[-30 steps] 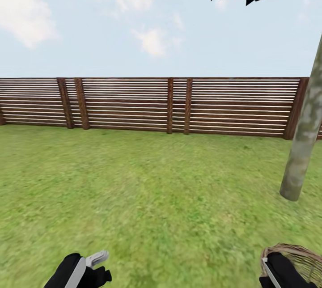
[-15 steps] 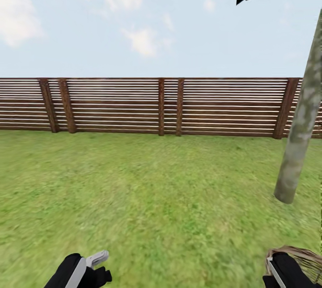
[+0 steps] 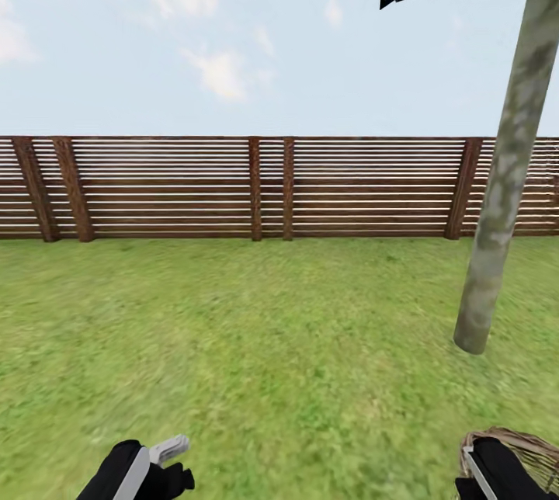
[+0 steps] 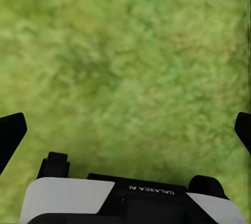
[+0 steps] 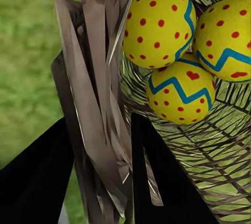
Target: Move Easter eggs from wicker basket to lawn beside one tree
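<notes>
Sitting bunched together in the upper right of the right wrist frame: the Easter eggs, all three, bright yellow, two speckled with red dots and banded by a blue-green zigzag, the lowest one carrying a red heart above its zigzag. Resting against one another inside the wicker basket, an open brown weave with the lawn showing green through its gaps. Being carried rather than emptied, judging by the grip: the right gripper clamping on the braided rim, one dark finger outside the wall and one inside, the flat strands of the rim pinched between them. Probably hauling the whole load toward a tree so the eggs travel in one trip (a guess from the hold, nothing more).

Peeking into the lower right corner of the head frame: the same basket rim, with the right arm's dark wrist in front of it.

Standing at the right side of the head frame, a little beyond the basket: the tree, pale grey-green trunk leaning slightly, dark crown cut off at the top edge.

Hanging idle at the lower left of the head frame: the left gripper, fingers spread wide apart, nothing between them, only blurred lawn below.

Closing the scene across the middle of the head frame: a brown slatted fence under pale sky.
</notes>
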